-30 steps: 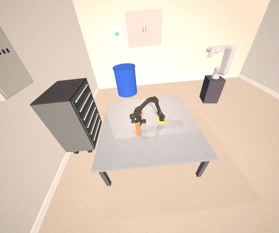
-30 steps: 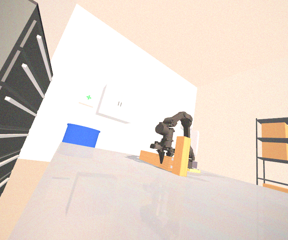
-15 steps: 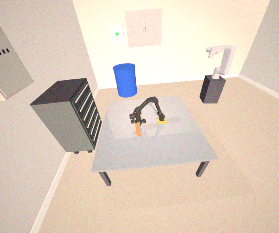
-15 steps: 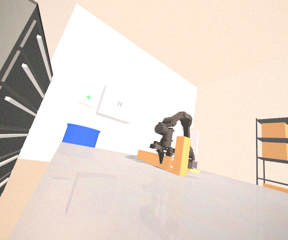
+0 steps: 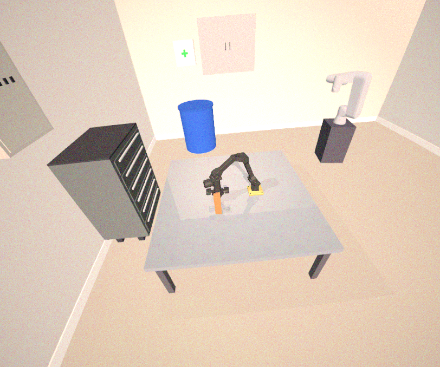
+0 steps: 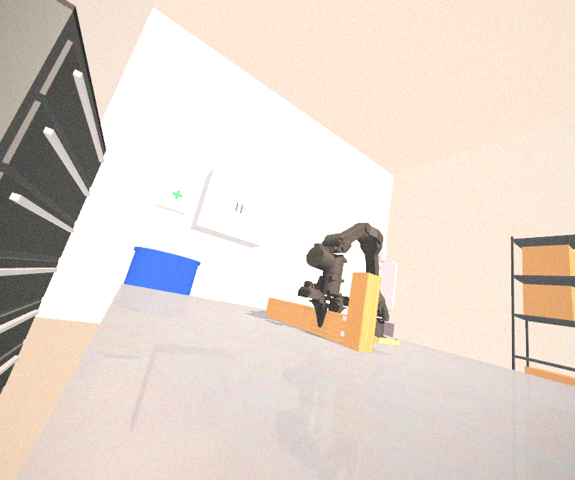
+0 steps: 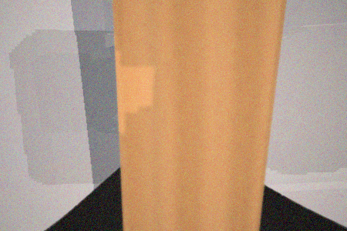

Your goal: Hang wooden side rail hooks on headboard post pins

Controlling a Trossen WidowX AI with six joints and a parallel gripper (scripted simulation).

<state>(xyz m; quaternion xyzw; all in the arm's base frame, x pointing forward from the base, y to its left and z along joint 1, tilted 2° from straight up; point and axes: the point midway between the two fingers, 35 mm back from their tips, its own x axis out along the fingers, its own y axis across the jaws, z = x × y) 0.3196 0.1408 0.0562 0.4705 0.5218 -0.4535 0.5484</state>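
The wooden side rail (image 6: 298,315) (image 7: 197,86) lies low along the table in the exterior view, standing on its narrow edge. Its near end is close to the upright wooden headboard post (image 6: 362,312) (image 5: 218,205). Two small pale steel hooks (image 6: 343,318) (image 6: 342,333) show at that end, beside the post. Whether they touch the pins cannot be seen; the slot and pins are hidden. My gripper (image 6: 326,319) (image 7: 192,186) is shut on the rail near the hook end, one finger on each side. In the top view the post and gripper hide most of the rail.
The arm's yellow base plate (image 5: 255,192) (image 6: 389,341) sits on the grey table (image 5: 244,236) (image 6: 200,403), to the right of the post. A drawer cabinet (image 5: 105,189) stands left of the table, and a blue barrel (image 5: 198,128) (image 6: 161,271) stands behind it.
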